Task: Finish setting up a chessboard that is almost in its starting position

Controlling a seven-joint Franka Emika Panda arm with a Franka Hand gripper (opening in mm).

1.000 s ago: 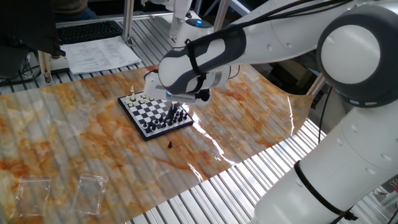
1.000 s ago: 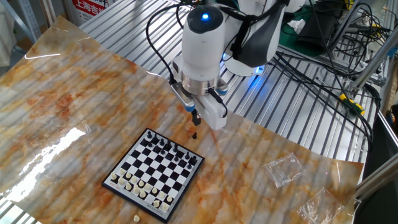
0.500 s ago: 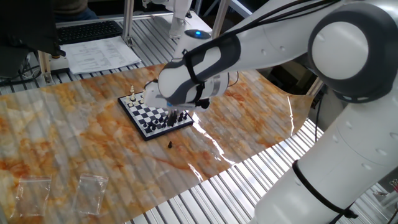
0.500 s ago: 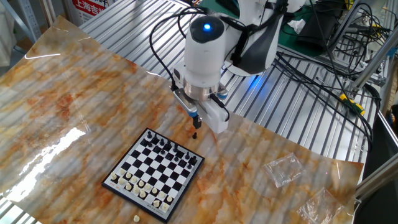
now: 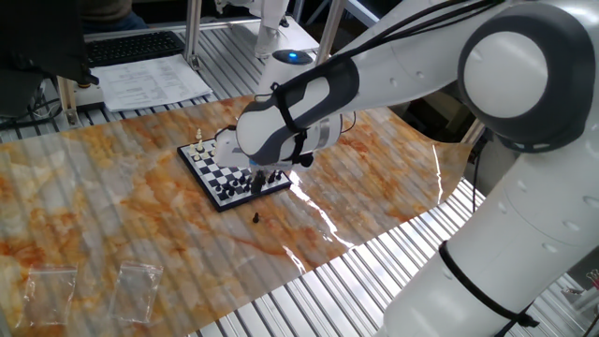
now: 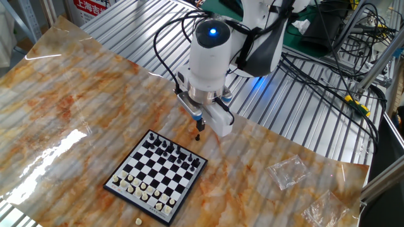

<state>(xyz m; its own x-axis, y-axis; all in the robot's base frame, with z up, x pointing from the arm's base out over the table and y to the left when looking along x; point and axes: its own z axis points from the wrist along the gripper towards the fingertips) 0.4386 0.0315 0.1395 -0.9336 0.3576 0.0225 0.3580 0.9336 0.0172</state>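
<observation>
The small chessboard (image 5: 221,174) lies on the marbled table cover, with cream pieces along its far edge and black pieces along its near edge; it also shows in the other fixed view (image 6: 156,176). One black piece (image 5: 255,217) stands off the board on the cover, seen as well in the other fixed view (image 6: 197,137). One cream piece (image 5: 199,135) stands off the board behind it, also in the other fixed view (image 6: 139,221). My gripper (image 5: 262,177) hangs pointing down just above the loose black piece (image 6: 198,123), fingers slightly apart and empty.
Two clear plastic bags (image 5: 138,285) lie near the cover's front left corner, also in the other fixed view (image 6: 287,170). Papers (image 5: 154,80) and a keyboard (image 5: 131,45) lie behind the table. Cables (image 6: 315,69) run over the slatted metal top.
My gripper has come down a little and shifted slightly toward the loose black piece. The board and pieces have not moved.
</observation>
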